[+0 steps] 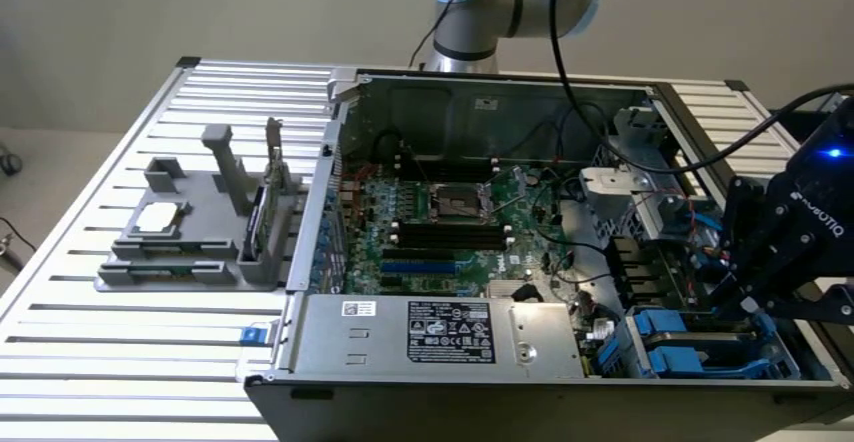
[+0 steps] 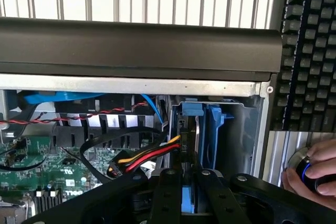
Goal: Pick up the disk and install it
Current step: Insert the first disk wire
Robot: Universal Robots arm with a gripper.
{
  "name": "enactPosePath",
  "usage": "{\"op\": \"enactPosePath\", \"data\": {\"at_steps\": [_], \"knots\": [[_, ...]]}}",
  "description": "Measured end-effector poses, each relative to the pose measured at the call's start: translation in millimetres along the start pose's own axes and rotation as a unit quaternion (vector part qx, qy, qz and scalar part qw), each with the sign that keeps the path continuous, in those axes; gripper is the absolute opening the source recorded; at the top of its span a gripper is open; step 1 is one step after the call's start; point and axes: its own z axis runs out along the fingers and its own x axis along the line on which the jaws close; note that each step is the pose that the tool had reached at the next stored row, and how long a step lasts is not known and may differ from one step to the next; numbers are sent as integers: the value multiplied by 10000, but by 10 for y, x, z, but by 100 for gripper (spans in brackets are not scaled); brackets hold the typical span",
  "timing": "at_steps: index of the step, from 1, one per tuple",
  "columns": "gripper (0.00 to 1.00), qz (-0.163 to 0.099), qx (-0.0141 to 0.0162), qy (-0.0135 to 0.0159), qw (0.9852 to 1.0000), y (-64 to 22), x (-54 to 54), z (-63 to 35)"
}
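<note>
Grey holder [image 1: 187, 237] with slots stands on the slatted table [image 1: 80, 352] at the exterior view's left, a small silver chip [image 1: 158, 217] lying on it. Next to it sits the open computer case [image 1: 534, 262], its green motherboard [image 1: 441, 222] in the middle and a large silver labelled box [image 1: 447, 332] along the near edge. At the exterior view's right the gripper [image 2: 188, 182] reaches down into the drive bay. In the wrist view its black fingers [image 2: 167, 192] are closed on the disk [image 2: 188, 135], which stands on edge, apparently partway into the bay beside a blue carrier [image 2: 215, 135]. A person's hand [image 2: 315, 171] rests near a keyboard [image 2: 310, 51].
</note>
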Motion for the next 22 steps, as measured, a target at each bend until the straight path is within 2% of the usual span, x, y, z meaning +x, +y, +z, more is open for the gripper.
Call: {"op": "enactPosePath", "data": {"at_steps": [2, 7, 10, 15, 18, 22], "knots": [[16, 15, 11, -18, 10000, 1, 1, 1], [16, 31, 15, -25, 10000, 2, 24, 4], [16, 55, 17, -40, 10000, 4, 41, 7], [16, 112, 22, -95, 9999, 7, 46, 11], [16, 161, 26, -139, 9998, 10, 54, 11], [16, 197, 29, -174, 9996, 13, 72, 20]]}}
